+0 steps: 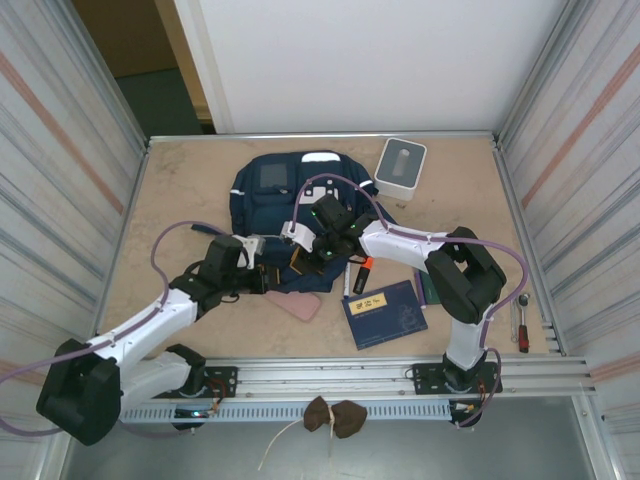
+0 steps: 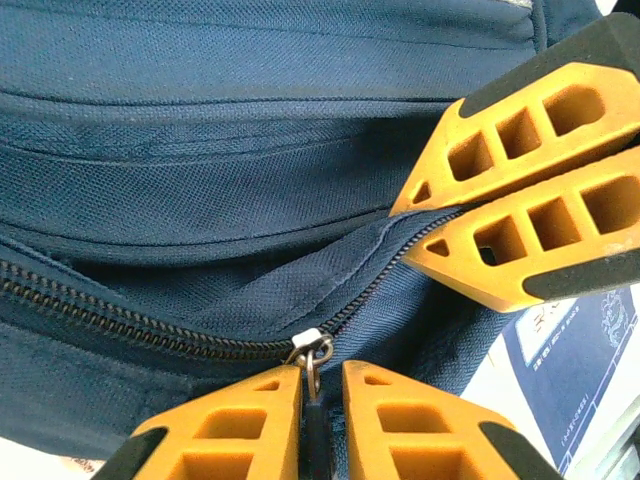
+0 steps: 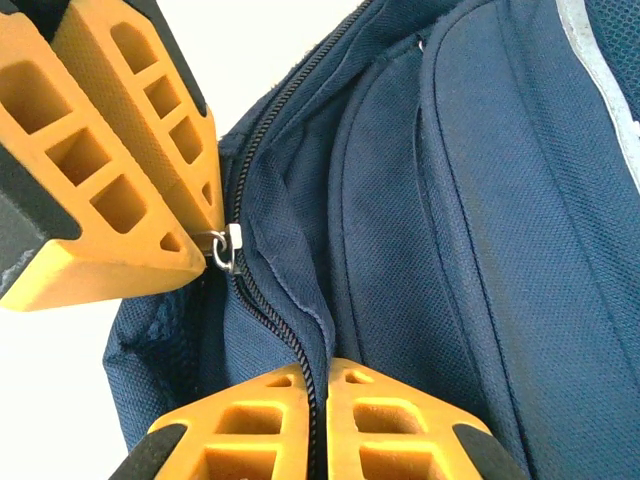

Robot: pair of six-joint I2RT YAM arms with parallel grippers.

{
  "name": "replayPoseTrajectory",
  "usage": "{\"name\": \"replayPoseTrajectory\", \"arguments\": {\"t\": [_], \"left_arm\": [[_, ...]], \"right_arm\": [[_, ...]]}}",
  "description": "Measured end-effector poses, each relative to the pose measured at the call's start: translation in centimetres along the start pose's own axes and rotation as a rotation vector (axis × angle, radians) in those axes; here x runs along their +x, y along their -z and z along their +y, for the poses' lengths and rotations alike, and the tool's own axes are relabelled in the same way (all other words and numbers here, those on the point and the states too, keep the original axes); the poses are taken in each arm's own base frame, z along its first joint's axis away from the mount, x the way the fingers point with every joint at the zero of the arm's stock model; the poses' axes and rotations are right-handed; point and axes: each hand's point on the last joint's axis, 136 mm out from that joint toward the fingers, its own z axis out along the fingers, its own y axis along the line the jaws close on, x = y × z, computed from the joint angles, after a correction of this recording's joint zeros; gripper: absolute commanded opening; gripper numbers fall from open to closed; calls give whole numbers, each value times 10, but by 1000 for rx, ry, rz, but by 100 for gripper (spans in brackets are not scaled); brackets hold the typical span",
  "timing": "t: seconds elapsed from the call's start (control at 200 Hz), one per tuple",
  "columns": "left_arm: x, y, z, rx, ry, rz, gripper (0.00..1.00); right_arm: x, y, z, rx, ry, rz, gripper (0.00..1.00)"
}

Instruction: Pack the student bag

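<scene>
Student bag (image 1: 265, 205): lies flat on the table (image 1: 190, 190), mid-way across and toward the far side, with both arms reaching in over its near edge; judged, it has to be opened before anything can go in.
Blue book (image 1: 385, 313): lies flat on the table just beside that near edge, apart from the fabric, probably waiting to be packed.
White-grey box (image 1: 401, 168): stands at the far right corner of the navy fabric, clear of the arms.
Right gripper (image 3: 313, 378): fingers pressed together on the fabric along the zip line, apparently to anchor the cloth so the slider can run.
Left gripper (image 2: 320, 378): fingers nearly together, pinching the dark tab of the zipper pull (image 2: 312, 350), placed to drag it.
Zip track (image 2: 120, 320): teeth meshed on one side of the slider and parted on the other, toward the right gripper.
</scene>
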Motion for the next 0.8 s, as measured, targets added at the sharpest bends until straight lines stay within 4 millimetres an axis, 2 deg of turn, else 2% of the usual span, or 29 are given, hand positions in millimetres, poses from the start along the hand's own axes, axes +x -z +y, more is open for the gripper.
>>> {"name": "replayPoseTrajectory", "arguments": {"t": [0.316, 0.361, 0.466, 0.521, 0.696, 0.802], "left_arm": [[2, -6, 1, -4, -4, 13, 20], [3, -7, 1, -6, -8, 17, 16], [4, -8, 3, -21, -19, 18, 0], [4, -7, 3, -27, -23, 13, 0], [-6, 14, 5, -73, -40, -53, 0], [-18, 30, 7, -95, -28, -93, 0]], "right_arm": [[0, 0, 0, -1, -1, 1, 8], [0, 0, 0, -1, -1, 1, 8], [-1, 1, 0, -1, -1, 3, 8], [-2, 1, 0, -1, -2, 5, 8], [-4, 7, -3, 9, 11, 20, 7], [-9, 20, -5, 25, 41, 14, 7]]}}
